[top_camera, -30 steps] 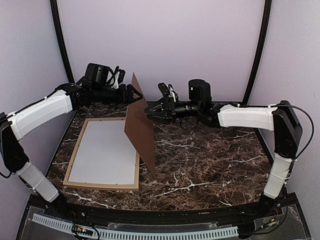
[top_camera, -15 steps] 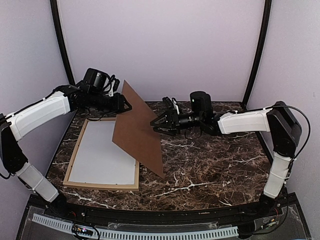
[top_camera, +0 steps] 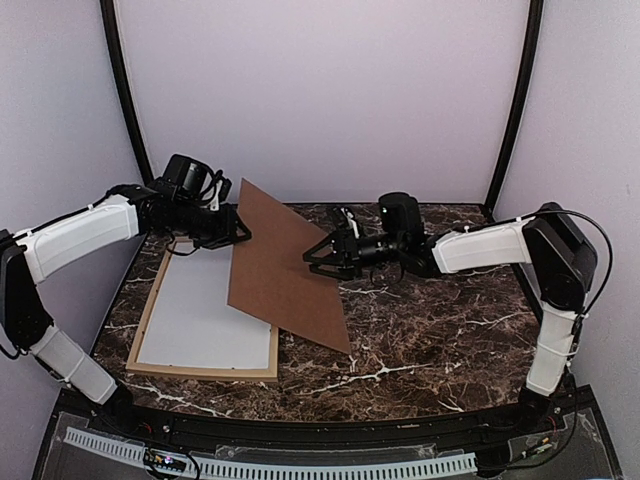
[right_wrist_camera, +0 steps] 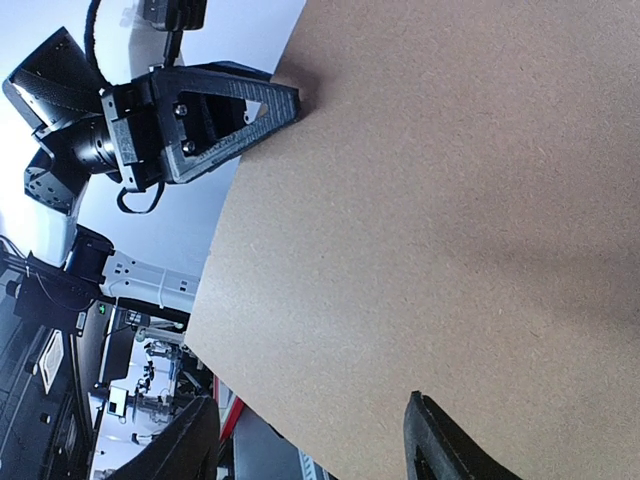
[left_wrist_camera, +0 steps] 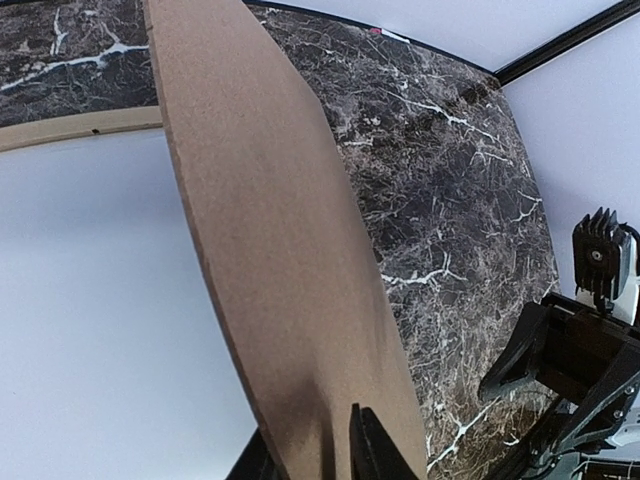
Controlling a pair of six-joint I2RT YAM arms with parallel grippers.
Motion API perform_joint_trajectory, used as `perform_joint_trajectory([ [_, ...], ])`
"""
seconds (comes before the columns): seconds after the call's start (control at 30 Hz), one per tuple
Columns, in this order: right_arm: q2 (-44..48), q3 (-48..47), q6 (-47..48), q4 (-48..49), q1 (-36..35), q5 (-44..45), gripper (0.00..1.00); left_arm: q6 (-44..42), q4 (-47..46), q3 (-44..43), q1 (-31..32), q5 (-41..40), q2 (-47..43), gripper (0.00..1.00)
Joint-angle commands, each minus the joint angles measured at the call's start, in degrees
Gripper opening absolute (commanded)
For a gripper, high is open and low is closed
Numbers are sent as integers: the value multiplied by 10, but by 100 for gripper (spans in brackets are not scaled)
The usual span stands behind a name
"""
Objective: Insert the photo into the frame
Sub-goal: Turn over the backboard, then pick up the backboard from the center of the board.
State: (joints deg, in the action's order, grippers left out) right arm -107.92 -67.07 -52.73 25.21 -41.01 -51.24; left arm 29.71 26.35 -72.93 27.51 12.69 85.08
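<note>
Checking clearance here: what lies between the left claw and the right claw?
The tilted brown board stands between the left claw and the right claw; the top view shows it.

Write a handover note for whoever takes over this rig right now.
Left gripper: closing on the board's upper left edge.
Right gripper: open, by the board's face.
Board is tilted, low corner at the table, partly over the frame, which lies flat at left with a white sheet inside.
Photo not in view.
Done: nothing yet that shows.
Left: photo into frame, then board on.
</note>
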Motion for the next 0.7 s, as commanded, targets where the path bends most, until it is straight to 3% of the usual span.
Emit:
perform_joint_trajectory([
  [0.0, -3, 14, 0, 30, 7, -2, 64, 17, -51, 23, -4, 46, 1, 22],
  [0.33, 5, 43, 21, 12, 13, 13, 63, 67, -160, 77, -18, 110, 28, 1],
  [0.67, 79, 73, 81, -69, 46, 45, 64, 135, -260, 157, -53, 180, -31, 0],
])
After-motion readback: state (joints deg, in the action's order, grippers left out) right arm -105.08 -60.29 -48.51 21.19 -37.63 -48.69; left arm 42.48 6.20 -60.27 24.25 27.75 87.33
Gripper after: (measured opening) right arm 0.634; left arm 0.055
